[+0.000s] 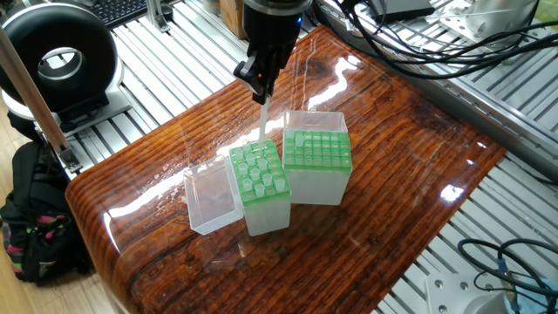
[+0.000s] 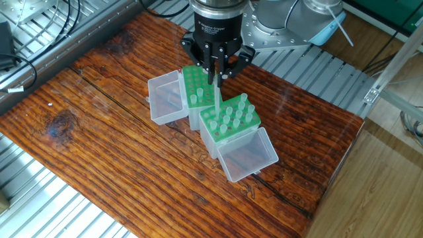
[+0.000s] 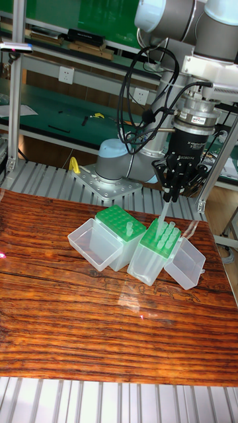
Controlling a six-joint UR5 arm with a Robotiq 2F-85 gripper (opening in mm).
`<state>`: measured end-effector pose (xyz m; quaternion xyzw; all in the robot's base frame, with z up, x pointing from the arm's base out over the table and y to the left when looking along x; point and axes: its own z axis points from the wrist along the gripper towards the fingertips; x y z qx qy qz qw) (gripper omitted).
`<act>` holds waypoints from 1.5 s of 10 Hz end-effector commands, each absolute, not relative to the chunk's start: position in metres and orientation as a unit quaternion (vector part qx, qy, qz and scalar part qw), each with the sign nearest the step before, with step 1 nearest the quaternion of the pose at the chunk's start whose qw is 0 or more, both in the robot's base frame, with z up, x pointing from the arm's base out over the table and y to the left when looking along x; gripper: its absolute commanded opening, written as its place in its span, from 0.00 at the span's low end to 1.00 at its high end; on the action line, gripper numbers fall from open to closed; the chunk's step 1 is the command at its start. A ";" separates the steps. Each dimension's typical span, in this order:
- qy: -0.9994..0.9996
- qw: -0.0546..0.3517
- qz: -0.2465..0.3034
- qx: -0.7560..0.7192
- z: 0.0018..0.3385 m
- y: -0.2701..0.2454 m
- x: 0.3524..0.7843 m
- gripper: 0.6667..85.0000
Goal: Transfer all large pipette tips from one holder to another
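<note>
Clearly the fingers (image 2: 215,71) were clamped on the round top of one large pipette tip (image 2: 217,99), which hung below them as a thin translucent cone. Its point stood over, or just inside, the corner of the fuller green rack (image 2: 230,119); whether it had cleared the hole could not be told from any view. The remaining large pipette tips (image 2: 235,112) stood upright in that same rack, close together. The second green rack (image 1: 317,150) stood just beside it on the table (image 1: 410,183), holding perhaps one or two tips near one corner in the tall fixed view. A clear hinged lid (image 2: 250,155) lay open beside the fuller rack, another (image 2: 165,98) beside the emptier one.

The likeliest trouble, judged from this, was the grip itself. The cone is smooth and tapered, and held only at its rim it could swing or slip out during travel and fall between the racks or onto the glossy wood. If the point were not yet clear of the grid, a sideways move would drag the light rack or bend the tip. Neighbouring tips stood close to the fingers, so a low pass might knock one askew. At the other rack, a slightly tilted tip could miss its hole and jam on the grid.
</note>
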<state>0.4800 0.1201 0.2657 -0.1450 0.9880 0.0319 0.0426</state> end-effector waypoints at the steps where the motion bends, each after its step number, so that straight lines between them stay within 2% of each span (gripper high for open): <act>1: 0.988 0.041 0.034 -0.143 0.265 0.121 0.480 0.24; 6: 0.989 0.033 0.041 -0.141 0.263 0.125 0.477 0.25; 11: 0.988 0.029 0.045 -0.144 0.263 0.126 0.475 0.33; 15: 0.987 0.030 0.037 -0.151 0.263 0.116 0.479 0.33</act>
